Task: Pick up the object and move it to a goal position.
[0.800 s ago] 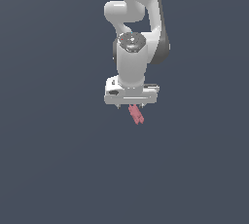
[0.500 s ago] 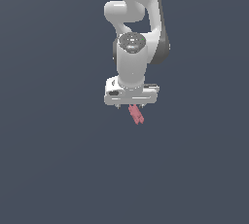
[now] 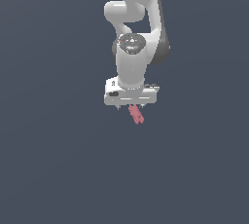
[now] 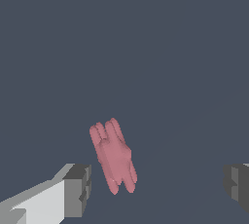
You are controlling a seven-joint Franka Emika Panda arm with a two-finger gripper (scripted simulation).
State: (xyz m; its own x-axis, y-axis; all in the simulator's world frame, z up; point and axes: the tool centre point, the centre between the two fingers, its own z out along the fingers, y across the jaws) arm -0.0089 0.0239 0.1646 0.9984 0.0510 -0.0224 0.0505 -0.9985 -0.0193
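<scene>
The object [image 3: 136, 114] is a small pinkish-red elongated blocky piece lying on the dark grey floor. In the exterior view it pokes out just below the white hand of my arm. My gripper [image 3: 130, 106] hangs directly over it, with only the short finger stubs showing under the hand. In the wrist view the object [image 4: 113, 156] lies between the two dark fingertips [image 4: 78, 189], much closer to one of them and touching neither. My gripper [image 4: 158, 186] is open wide, with nothing held.
A plain dark grey floor [image 3: 58, 169] fills both views. The white arm [image 3: 138, 18] rises from the hand to the top edge of the exterior view. No other objects or marked spot show.
</scene>
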